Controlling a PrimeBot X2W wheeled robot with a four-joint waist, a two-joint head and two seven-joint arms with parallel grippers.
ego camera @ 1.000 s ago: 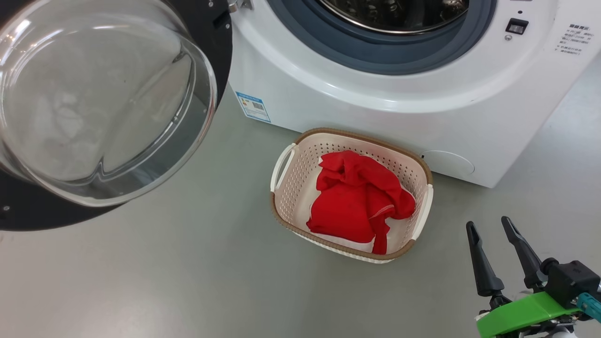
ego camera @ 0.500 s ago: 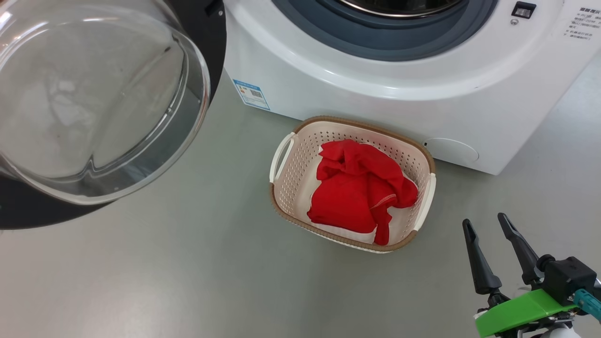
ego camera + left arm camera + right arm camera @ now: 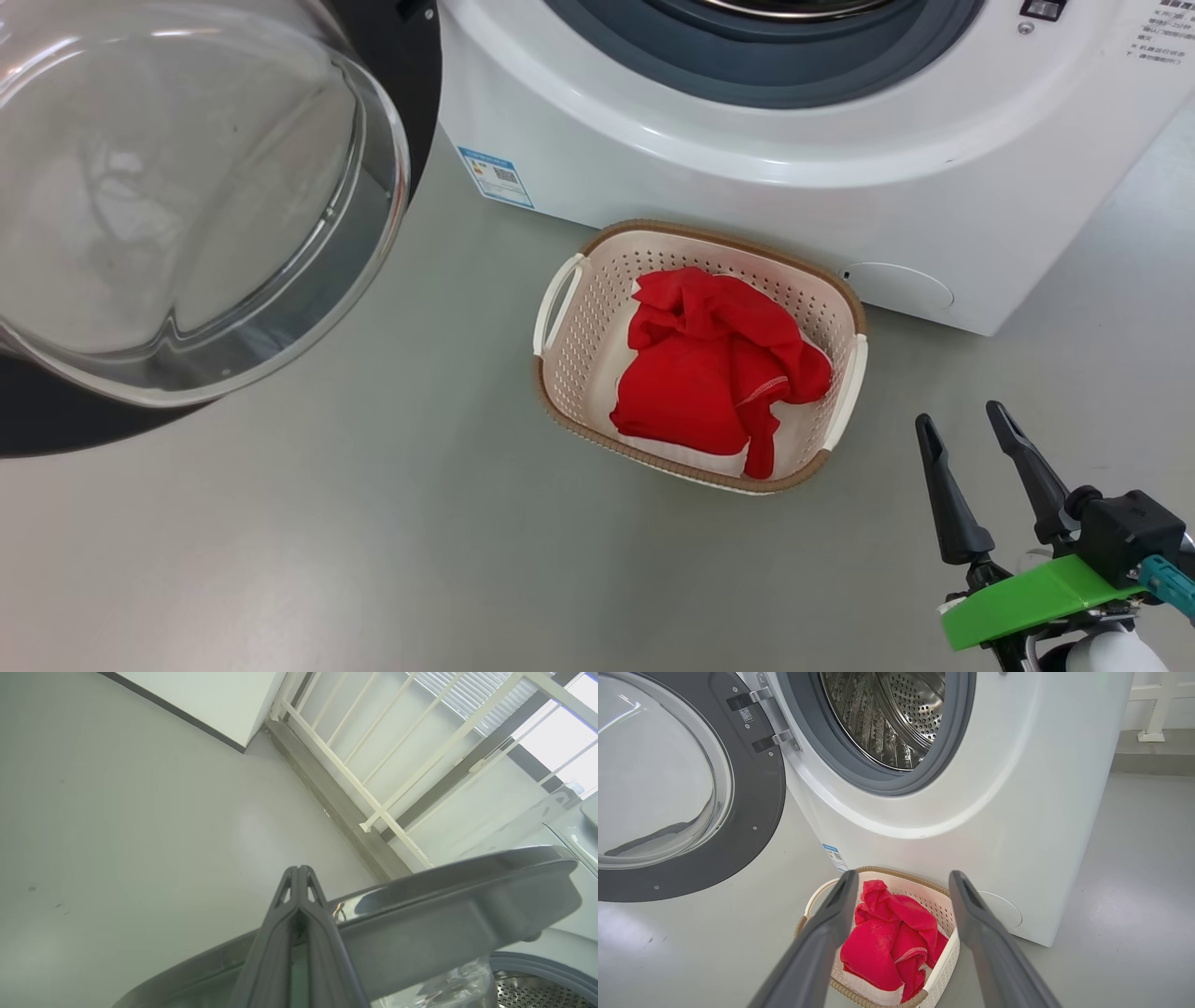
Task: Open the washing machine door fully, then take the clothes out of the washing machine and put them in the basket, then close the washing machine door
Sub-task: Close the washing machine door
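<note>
Clothes (image 3: 714, 369) lie in the basket (image 3: 695, 229), the drum (image 3: 887, 714) looks empty, and the door (image 3: 411, 84) stands wide open. Left gripper (image 3: 299, 877), pressed together, sits by the door's rim. I'd push there steadily until it latches. Right gripper (image 3: 961, 418) is spread and empty.

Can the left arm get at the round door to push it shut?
Probably yes: the left gripper, fingers shut, sits right at the rim of the washing machine door, with nothing between them.

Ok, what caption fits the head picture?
Red clothes in the basket, washing machine door open, right gripper open nearby.
</note>
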